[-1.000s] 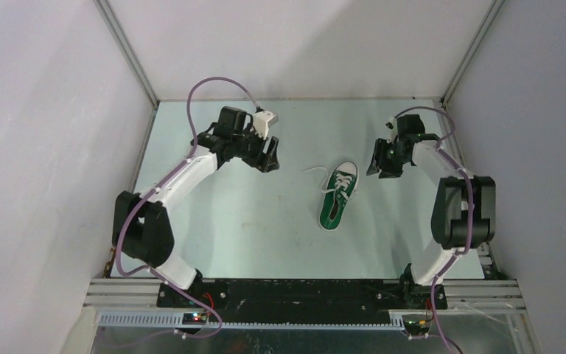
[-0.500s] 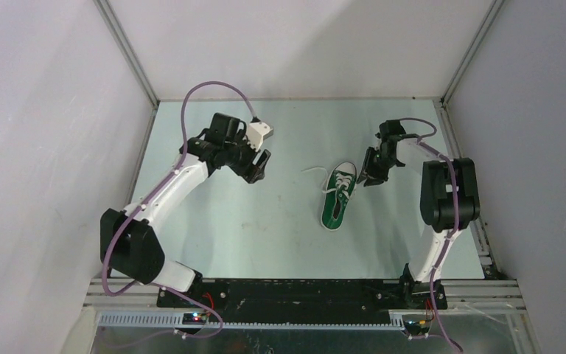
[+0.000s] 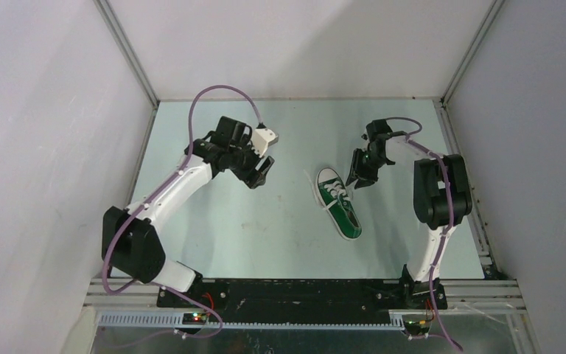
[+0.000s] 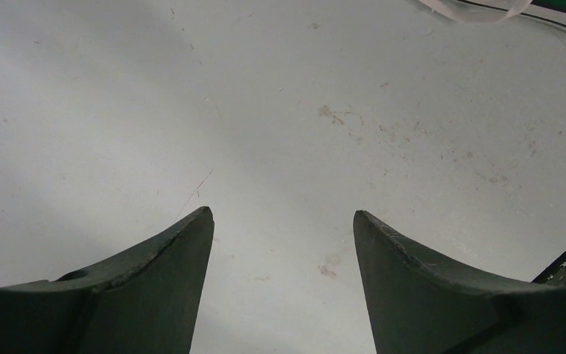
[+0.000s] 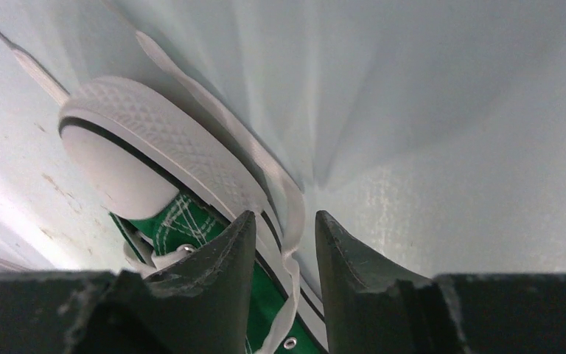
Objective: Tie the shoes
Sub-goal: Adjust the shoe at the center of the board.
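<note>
"Where was the sneaker (image 3: pixel 337 205)?"

"Just right of centre in the overhead view, flat on the table (image 3: pixel 265 236). Its white toe cap (image 5: pixel 110 166) pointed to the upper left and its heel to the lower right."

"And the right gripper (image 5: pixel 281 221)?"

"Right beside the toe end, fingers only narrowly parted. A white lace (image 5: pixel 225 122) ran through the gap, not visibly pinched."

"The left gripper (image 4: pixel 282 214)?"

"Left of the sneaker and well apart from it, jaws spread wide over bare tabletop. A bit of lace showed in the upper right of its wrist view."
</note>
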Controlling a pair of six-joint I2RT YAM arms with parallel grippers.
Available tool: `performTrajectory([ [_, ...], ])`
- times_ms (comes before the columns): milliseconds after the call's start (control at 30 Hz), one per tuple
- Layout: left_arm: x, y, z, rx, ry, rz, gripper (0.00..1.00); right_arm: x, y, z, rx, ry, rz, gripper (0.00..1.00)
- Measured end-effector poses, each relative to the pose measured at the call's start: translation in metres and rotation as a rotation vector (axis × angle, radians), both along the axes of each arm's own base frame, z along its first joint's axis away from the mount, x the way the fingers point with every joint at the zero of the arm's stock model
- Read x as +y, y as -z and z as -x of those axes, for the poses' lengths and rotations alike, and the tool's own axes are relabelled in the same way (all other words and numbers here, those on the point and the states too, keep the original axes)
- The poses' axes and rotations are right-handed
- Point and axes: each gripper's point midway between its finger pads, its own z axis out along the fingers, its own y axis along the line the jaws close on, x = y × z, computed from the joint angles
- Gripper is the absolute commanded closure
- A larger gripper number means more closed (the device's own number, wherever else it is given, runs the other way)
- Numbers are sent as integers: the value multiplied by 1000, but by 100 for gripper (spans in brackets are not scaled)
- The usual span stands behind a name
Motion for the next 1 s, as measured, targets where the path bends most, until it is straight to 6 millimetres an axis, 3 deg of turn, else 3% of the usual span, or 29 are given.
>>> performTrajectory([
  [300, 0, 7, -1, 17, -1, -10, 23, -13, -1, 13, 72, 16, -18, 65],
  [500, 2, 11, -3, 20, -5, -27, 23, -4, -6, 18, 84, -26, -75, 68],
  [633, 2, 18, -4, 36, -6, -37, 23, 1, -2, 21, 103, -52, -106, 76],
  [733, 2, 22, -4, 48, -6, -43, 23, 3, -1, 22, 109, -58, -117, 100],
  [900, 1, 23, -7, 50, -6, -44, 23, 4, -7, 17, 88, -66, -160, 100],
  [1000, 0, 22, -8, 46, -5, -43, 23, 7, -26, 8, 16, -102, -200, 100],
])
